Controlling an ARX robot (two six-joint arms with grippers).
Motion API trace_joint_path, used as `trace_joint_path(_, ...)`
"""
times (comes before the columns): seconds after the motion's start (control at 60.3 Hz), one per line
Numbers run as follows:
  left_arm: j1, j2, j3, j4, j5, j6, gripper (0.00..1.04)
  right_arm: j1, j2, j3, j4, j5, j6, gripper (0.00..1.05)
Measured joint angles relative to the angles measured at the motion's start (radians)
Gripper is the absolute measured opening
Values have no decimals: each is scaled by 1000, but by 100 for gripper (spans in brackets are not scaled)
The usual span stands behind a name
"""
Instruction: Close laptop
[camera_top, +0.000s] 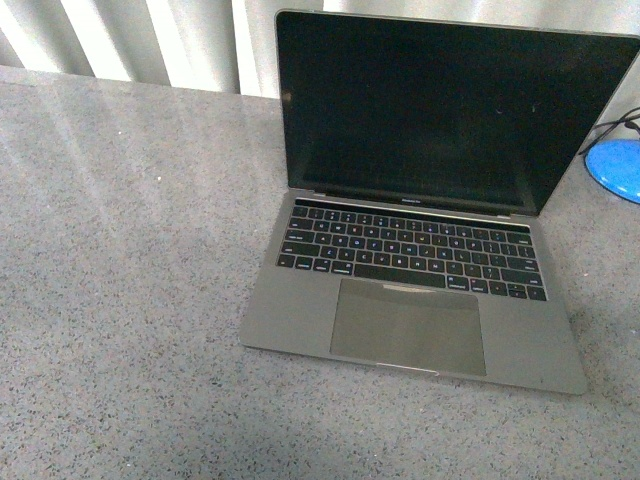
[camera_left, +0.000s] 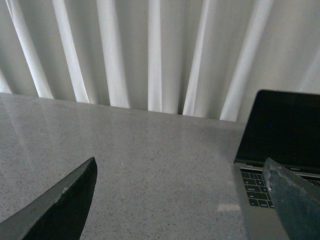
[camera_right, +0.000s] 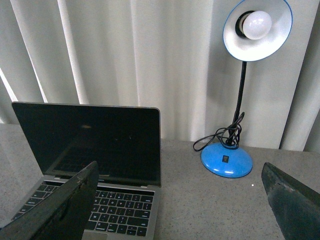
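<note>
Laptop (camera_top: 410, 250) is wide open on the grey table (camera_top: 120, 250), screen dark, blue lamp (camera_right: 226, 160) near its right side. Left gripper (camera_left: 180, 167) and right gripper (camera_right: 180, 169) both hang spread apart, holding nothing. My worry: push the lid too hard and the whole thing skids back or slams shut.

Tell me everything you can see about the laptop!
The laptop is slim and grey, metal by the look of it. Its lid stands open, tilted a little back, and the screen is black and off. Below it sit rows of black keys and a big trackpad. It rests flat on the speckled grey table, turned slightly askew. Nothing else touches it.
</note>
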Motion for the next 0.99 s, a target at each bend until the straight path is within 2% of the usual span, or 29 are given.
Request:
trace_joint_path(0.017, 0, 0, 0, 0, 0, 0, 98, 0, 2, 1, -2, 4, 1, 95)
trace_joint_path(0.05, -8, 8, 3, -14, -26, -10, 98, 13, 45, 38, -108, 60, 36, 95)
trace_joint_path(0.099, -43, 59, 39, -137, -157, -95, 98, 12, 164, 113, -292, 109, 94, 95)
trace_joint_path(0.149, -54, 91, 48, -187, -200, -133, 98, -13, 249, 148, -401, 108, 113, 95)
trace_joint_path(0.199, -62, 116, 49, -225, -198, -168, 98, -68, 333, 160, -465, 61, 111, 95)
trace_joint_path(0.265, -83, 146, 55, -216, -192, -180, 98, -151, 427, 169, -452, -14, 78, 95)
trace_joint_path(0.348, -106, 224, 82, -114, -159, -171, 98, -269, 575, 222, -365, -87, -18, 95)
trace_joint_path(0.464, -84, 418, 138, 81, -52, -126, 98, -328, 777, 327, -271, -126, -174, 95)
trace_joint_path(0.531, -76, 610, 195, 245, 2, -76, 98, -330, 928, 414, -240, -130, -307, 95)
trace_joint_path(0.597, -86, 734, 238, 334, 30, -44, 98, -328, 1014, 476, -225, -129, -377, 95)
trace_joint_path(0.879, -218, 1141, 433, 534, 55, 87, 98, -276, 1289, 735, -183, -154, -652, 95)
trace_joint_path(0.995, -261, 1287, 530, 577, 66, 122, 98, -243, 1368, 838, -220, -161, -758, 95)
